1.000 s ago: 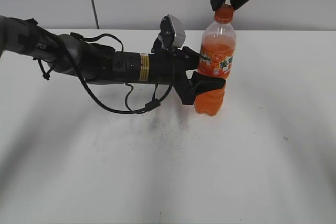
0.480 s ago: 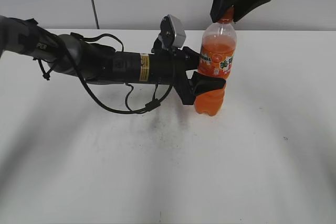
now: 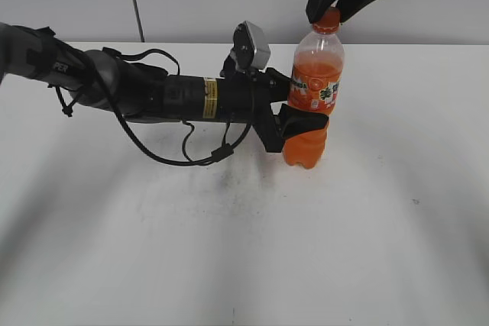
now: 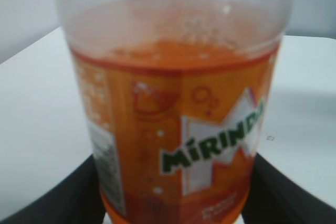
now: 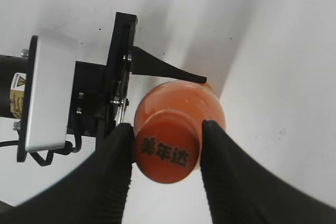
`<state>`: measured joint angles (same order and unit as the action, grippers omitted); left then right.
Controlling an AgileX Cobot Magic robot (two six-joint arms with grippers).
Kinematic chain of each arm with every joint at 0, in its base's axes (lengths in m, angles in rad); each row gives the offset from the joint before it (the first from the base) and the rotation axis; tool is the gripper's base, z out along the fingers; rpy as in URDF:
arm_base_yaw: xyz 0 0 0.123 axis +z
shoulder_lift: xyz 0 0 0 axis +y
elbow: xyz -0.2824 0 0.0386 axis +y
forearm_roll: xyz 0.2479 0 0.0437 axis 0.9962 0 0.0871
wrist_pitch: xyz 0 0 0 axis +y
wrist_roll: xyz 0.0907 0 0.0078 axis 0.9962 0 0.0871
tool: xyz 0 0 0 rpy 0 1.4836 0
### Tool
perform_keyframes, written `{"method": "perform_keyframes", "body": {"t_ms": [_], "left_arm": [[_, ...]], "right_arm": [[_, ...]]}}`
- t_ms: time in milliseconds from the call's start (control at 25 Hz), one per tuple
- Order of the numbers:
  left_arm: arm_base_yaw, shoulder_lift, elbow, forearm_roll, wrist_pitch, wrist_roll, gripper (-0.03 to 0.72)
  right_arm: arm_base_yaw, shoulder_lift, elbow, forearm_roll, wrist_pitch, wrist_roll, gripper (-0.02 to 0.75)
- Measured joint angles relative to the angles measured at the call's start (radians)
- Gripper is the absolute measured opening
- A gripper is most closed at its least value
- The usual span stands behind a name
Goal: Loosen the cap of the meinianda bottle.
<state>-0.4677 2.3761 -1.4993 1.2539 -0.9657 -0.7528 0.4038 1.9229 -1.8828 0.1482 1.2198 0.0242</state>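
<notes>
The meinianda bottle [image 3: 312, 104] stands upright on the worktop [image 3: 229, 250], long axis vertical; the left hand [image 3: 306, 124] clamps its waist from the side — the right hand [image 5: 167, 153], directly above, pinches the cap [image 5: 167, 153], fingers [image 5: 116, 174] pressing both flanks.

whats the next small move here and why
Probably a twist of the right gripper about the bottle's axis. Its fingers sit on either side of the cap, seemingly touching it, while the left gripper clamps the meinianda bottle at its waist, upright on the table. With the body braced, turning the cap should loosen it.
</notes>
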Motion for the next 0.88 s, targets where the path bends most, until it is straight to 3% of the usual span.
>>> {"method": "perform_keyframes", "body": {"t_ms": [320,400,720,880], "left_arm": [[0.000,0.000,0.000,0.000,0.000,0.000,0.432],[0.000,0.000,0.000,0.000,0.000,0.000,0.432],[0.000,0.000,0.000,-0.003,0.002,0.000,0.432],[0.000,0.000,0.000,-0.003,0.002,0.000,0.432]], "right_arm": [[0.000,0.000,-0.001,-0.002,0.000,-0.077,0.269],[0.000,0.000,-0.001,-0.003,0.000,-0.216,0.269],[0.001,-0.002,-0.005,-0.009,0.001,-1.090,0.267],[0.001,-0.002,-0.005,-0.009,0.001,-1.188,0.266]]}}
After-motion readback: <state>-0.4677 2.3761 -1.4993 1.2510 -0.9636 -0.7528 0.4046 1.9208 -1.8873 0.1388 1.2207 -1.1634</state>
